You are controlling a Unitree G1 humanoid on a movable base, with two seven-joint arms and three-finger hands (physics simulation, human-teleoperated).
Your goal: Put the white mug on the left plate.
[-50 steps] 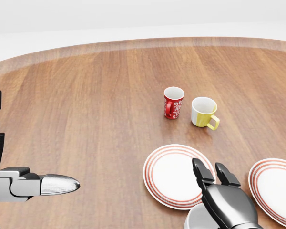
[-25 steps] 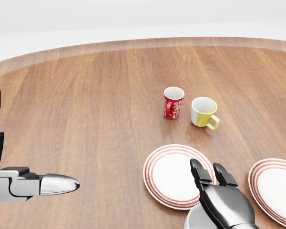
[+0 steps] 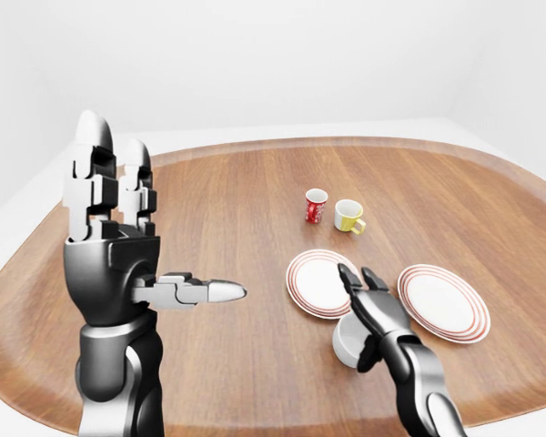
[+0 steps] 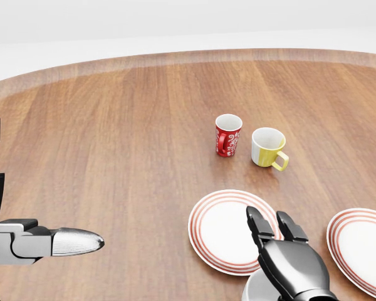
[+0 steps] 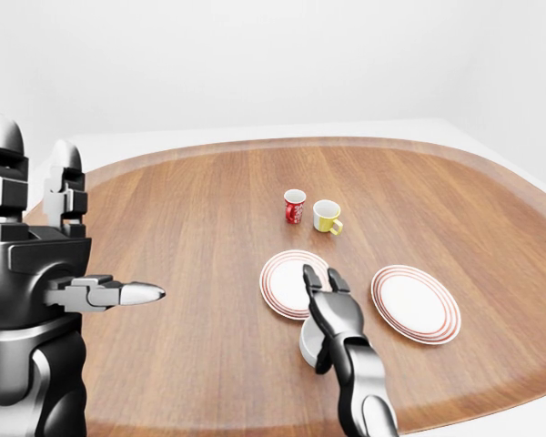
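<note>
1. At the left of the left-eye view your left hand (image 3: pixel 118 237) stands raised over the wooden table (image 3: pixel 218 209). Two fingers point up toward 12 o'clock and the thumb juts toward 3 o'clock. It is spread wide and holds nothing.
2. Toward the middle, the red mug (image 4: pixel 228 135) stands upright, and nothing shows inside it.
3. Just beside it at 3 o'clock stands the yellow mug (image 4: pixel 267 147), also upright, with its handle turned toward 4 o'clock. Nothing shows in its white interior.
4. At 6 o'clock from those two mugs lies the left plate (image 4: pixel 222 231), white with red rings. Nothing sits on it.
5. The white mug (image 3: pixel 348 341) stands upright on the table, just off the left plate's rim at 5 o'clock, with its mouth facing up.
6. Your right hand (image 3: pixel 371 305) rests over the white mug. Its fingers (image 4: pixel 257 226) reach toward 12 o'clock across the plate's edge, and the thumb hooks down the mug's side. The grasp has not closed.
7. Farthest right lies the right plate (image 3: pixel 444 302), likewise bare.
</note>
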